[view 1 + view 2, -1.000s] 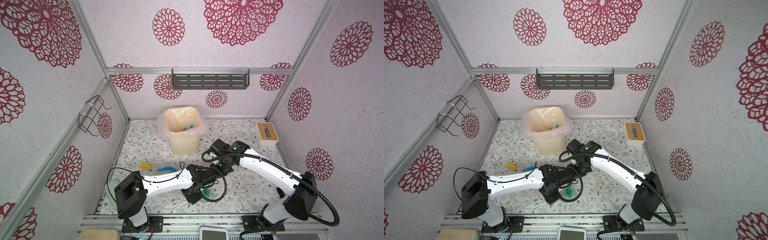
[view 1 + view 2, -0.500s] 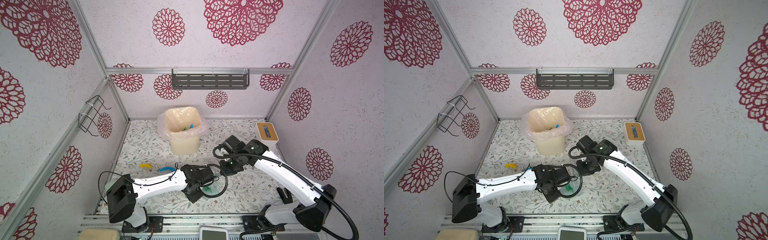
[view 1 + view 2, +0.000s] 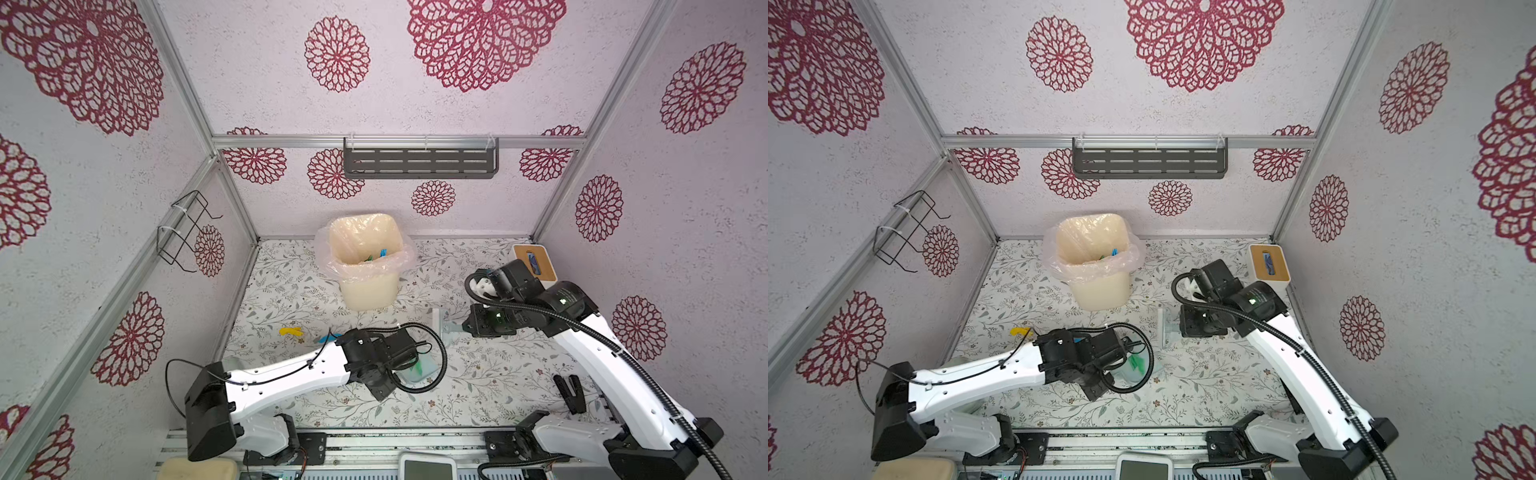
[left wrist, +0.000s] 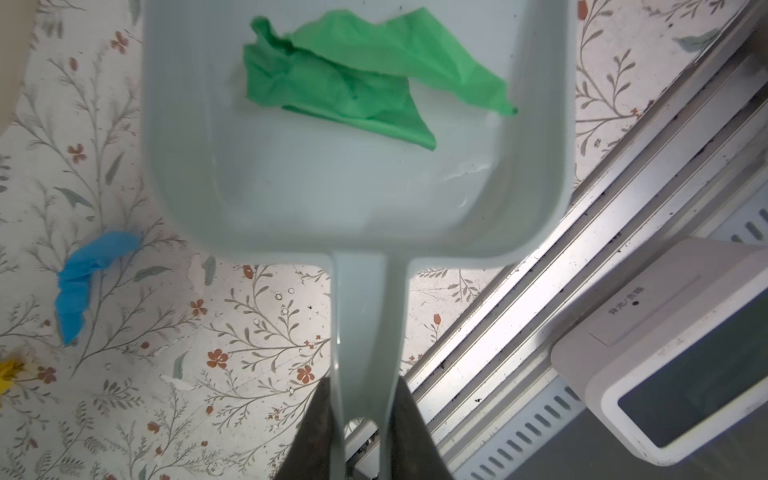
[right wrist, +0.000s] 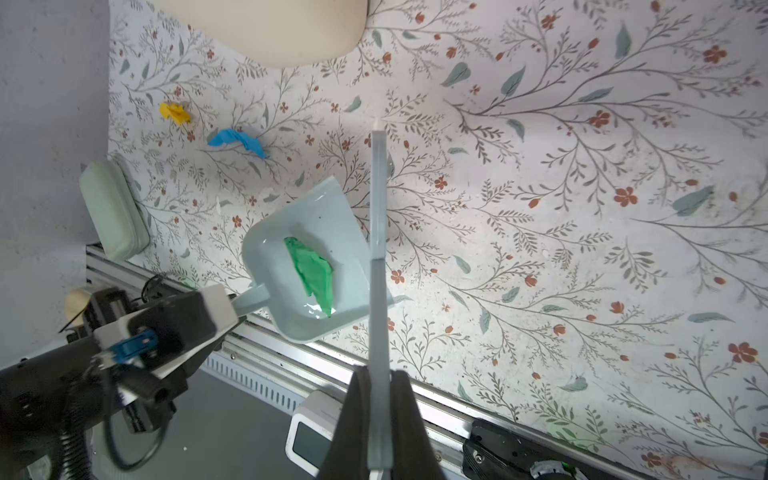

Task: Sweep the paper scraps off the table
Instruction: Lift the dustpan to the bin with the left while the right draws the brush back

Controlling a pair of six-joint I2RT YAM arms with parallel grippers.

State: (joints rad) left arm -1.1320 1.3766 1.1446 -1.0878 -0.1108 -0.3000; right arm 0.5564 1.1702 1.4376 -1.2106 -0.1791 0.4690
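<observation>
Left wrist view: status?
— Green scrap (image 4: 349, 79) in dustpan (image 4: 332, 199). Blue scrap (image 4: 83, 274), yellow scrap (image 5: 174, 112) loose on tabletop (image 4: 249, 332) nearby.
— Grip?
— Left pincer (image 4: 363, 392) clamped on dustpan handle, right pincer (image 5: 379, 380) clamped on brush (image 5: 377, 208) handle.

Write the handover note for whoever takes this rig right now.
Left gripper: shut on the handle of the pale blue plastic dustpan.
Right gripper: shut on the handle of the pale sweeper.
Done: one crumpled green paper scrap lies in the dustpan; some coloured scraps are in the lined cream bin.
To do: a blue scrap and a yellow scrap lie on the vine-printed table, apart from the dustpan. Sweep them in, then probably empty the dustpan into the bin.
</observation>
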